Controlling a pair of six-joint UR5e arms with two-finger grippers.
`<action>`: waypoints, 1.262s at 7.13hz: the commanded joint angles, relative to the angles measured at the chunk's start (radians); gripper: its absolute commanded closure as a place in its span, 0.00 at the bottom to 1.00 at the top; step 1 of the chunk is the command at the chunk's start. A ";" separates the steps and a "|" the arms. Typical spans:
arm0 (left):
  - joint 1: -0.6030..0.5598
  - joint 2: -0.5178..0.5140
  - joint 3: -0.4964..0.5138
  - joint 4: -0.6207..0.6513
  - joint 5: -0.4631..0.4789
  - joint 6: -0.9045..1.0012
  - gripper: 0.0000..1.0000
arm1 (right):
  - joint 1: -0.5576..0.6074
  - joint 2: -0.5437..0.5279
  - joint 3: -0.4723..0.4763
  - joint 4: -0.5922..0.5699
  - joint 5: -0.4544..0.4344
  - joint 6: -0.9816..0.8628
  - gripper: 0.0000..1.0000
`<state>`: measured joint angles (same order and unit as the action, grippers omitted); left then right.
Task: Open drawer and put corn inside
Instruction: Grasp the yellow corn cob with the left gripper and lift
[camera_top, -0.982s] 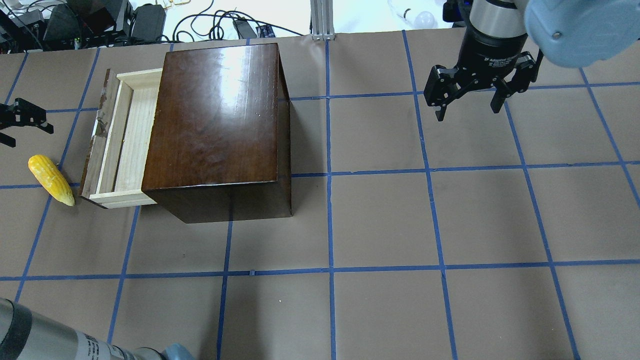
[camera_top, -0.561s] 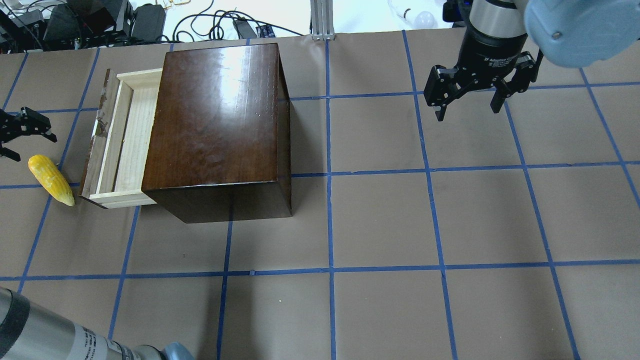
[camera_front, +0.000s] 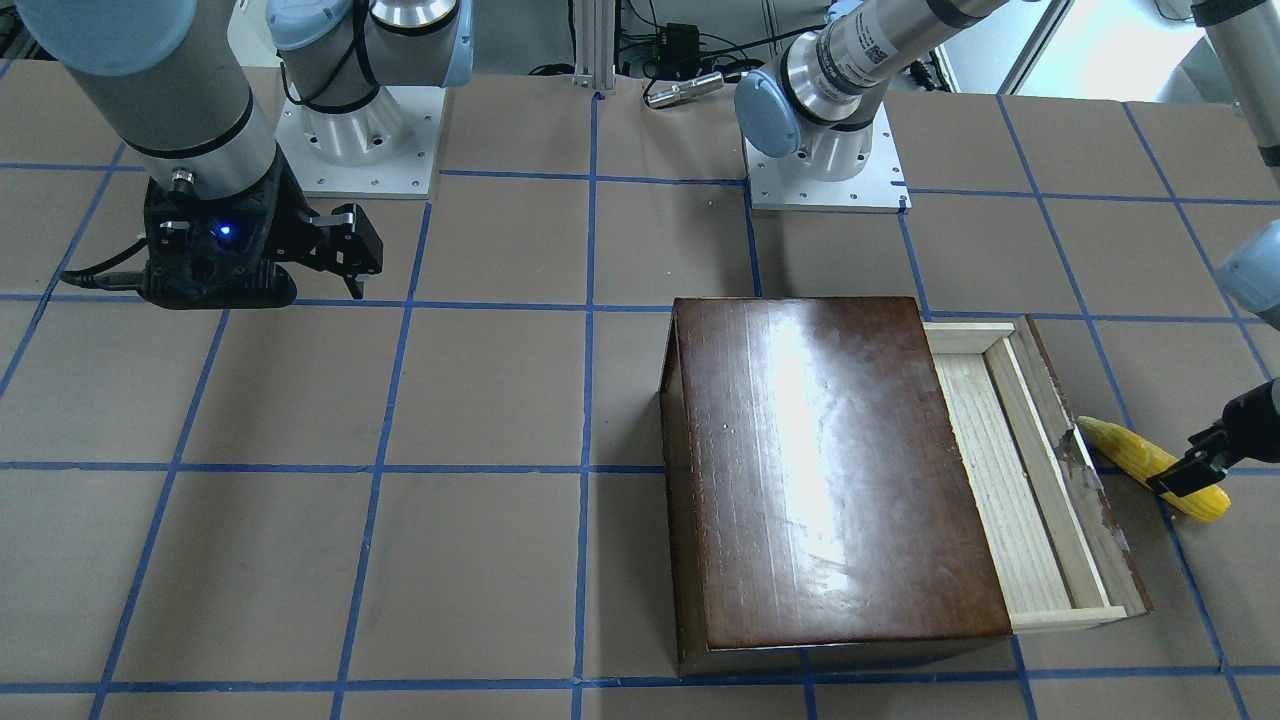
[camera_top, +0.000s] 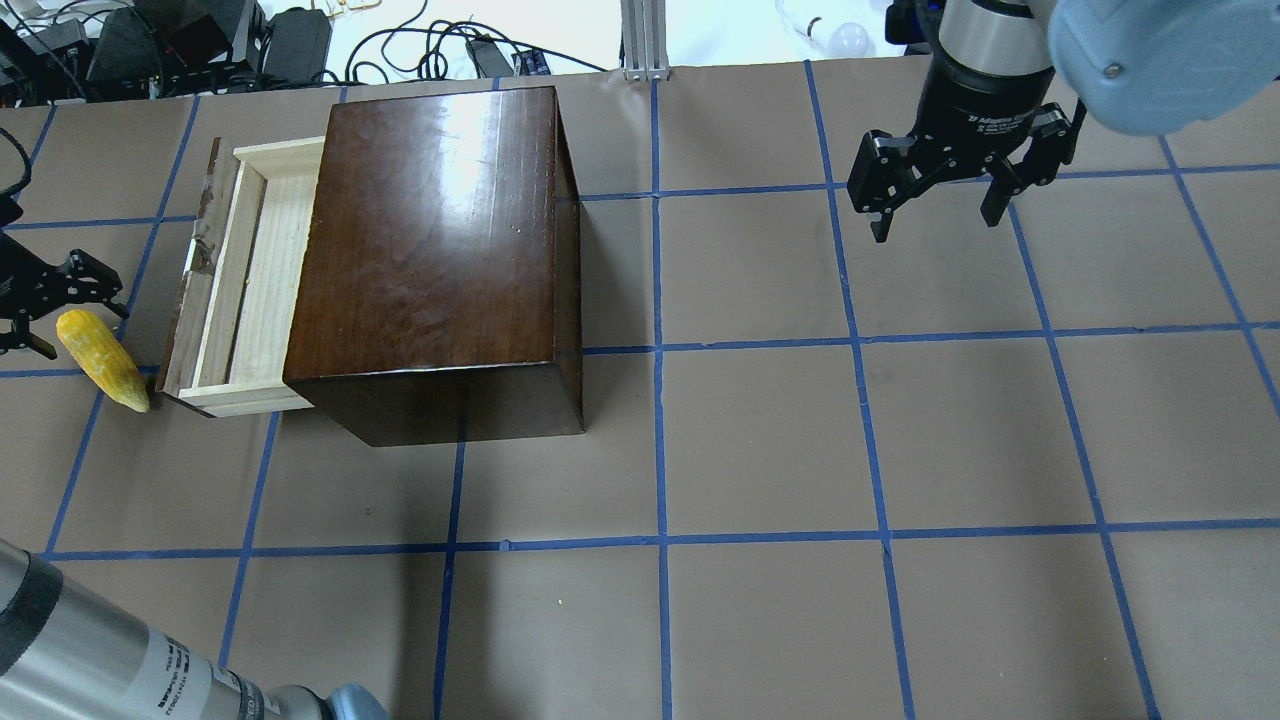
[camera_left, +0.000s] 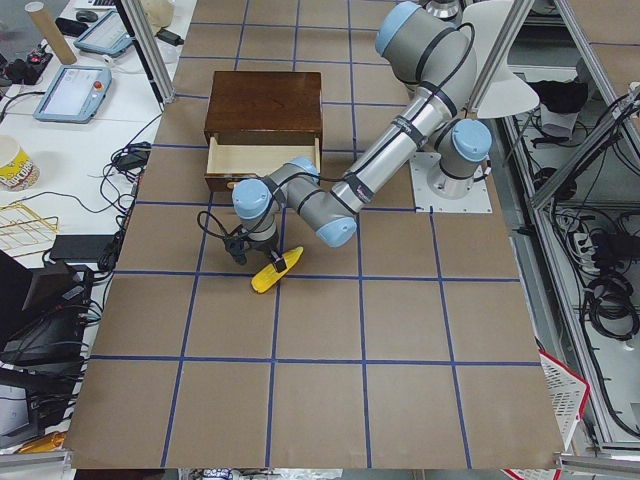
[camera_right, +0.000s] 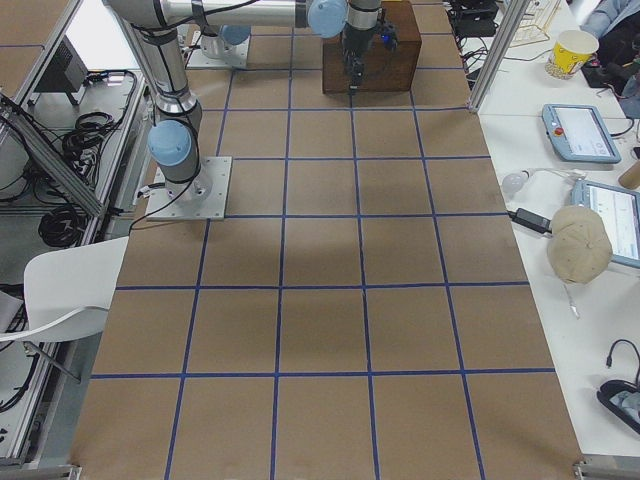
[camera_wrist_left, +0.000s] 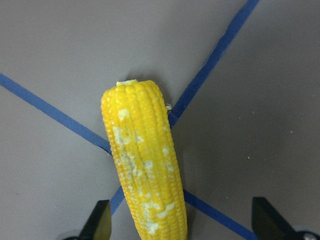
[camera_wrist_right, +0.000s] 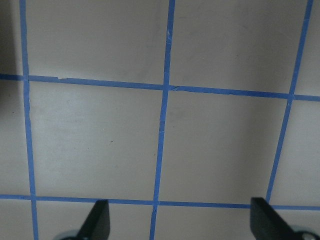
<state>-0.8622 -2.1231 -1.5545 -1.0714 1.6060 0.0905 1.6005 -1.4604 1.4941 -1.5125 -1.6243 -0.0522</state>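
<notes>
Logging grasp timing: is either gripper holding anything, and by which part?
Nothing is held. The left gripper, open, straddles the corn without touching it; the right gripper is open and empty.

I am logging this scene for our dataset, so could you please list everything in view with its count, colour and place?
box: one, glossy dark brown, on the table's left half in the overhead view.
drawer: one, pale wood with a dark front, pulled out of the box.
corn: one, yellow, lying on the table beside the drawer front.
table: one, brown with a blue tape grid.
paper cup: one, yellowish, on the side desk.
cap: one, beige, on the side desk.
chair: one, white, beside the table.
left gripper: one, black, open, fingers either side of the corn's blunt end.
right gripper: one, black, open, above the table, away from the box.
</notes>
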 joint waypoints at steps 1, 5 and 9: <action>0.000 -0.040 -0.003 0.045 0.035 -0.011 0.00 | -0.001 0.000 0.000 0.000 0.001 0.000 0.00; 0.002 -0.066 0.002 0.045 0.034 -0.035 0.70 | -0.001 0.000 0.000 0.000 0.000 0.000 0.00; -0.001 -0.034 0.025 0.045 0.026 -0.018 1.00 | -0.001 0.000 0.000 0.000 0.001 0.000 0.00</action>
<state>-0.8612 -2.1750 -1.5398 -1.0261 1.6362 0.0690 1.6012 -1.4604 1.4941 -1.5125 -1.6230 -0.0522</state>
